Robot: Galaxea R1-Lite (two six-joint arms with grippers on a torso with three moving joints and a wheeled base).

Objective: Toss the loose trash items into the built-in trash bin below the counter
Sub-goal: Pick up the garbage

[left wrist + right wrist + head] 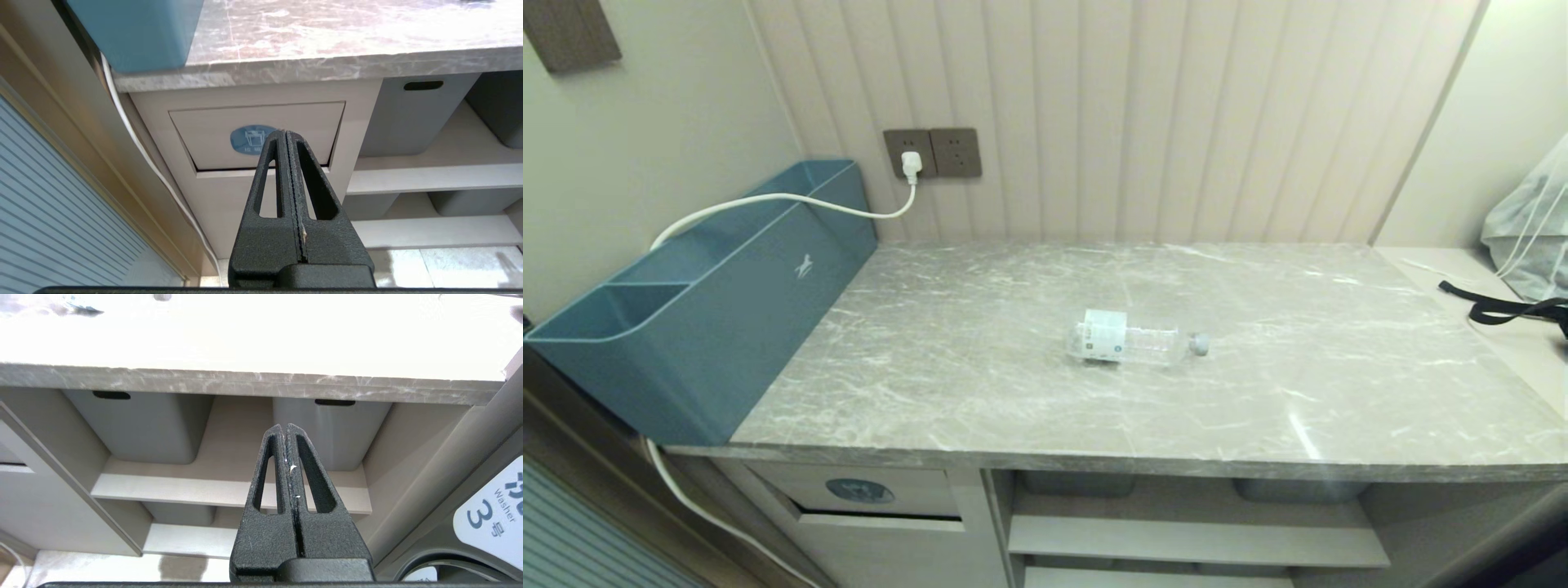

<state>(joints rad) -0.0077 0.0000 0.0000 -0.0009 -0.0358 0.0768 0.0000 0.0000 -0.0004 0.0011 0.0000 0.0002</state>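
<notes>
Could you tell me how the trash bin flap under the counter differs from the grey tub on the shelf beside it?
The trash bin flap is a flat beige panel set into the cabinet front; the grey tub is a box standing on an open shelf. The flap carries a blue oval sticker; the tub has a dark slot handle instead. Both sit just below the counter.

A pale ribbed wall panel (1111, 114) fills the head view from ten to one o'clock; a dark double socket (933, 153) sits on it at eleven, a white plug (912, 166) in its left half, its white cable (768, 201) arching off toward nine; plain cream walls flank the panel; a dark brown wooden block (570, 33) hangs at the far ten o'clock corner; open beige shelves (1192, 541) show at six, grey tubs (139, 428) with slot handles standing on them; a ribbed bluish panel (57, 212) lies at eight; a washer label (496, 508) shows beside the shelves in the right wrist view; light glares off the upper surfaces.
</notes>
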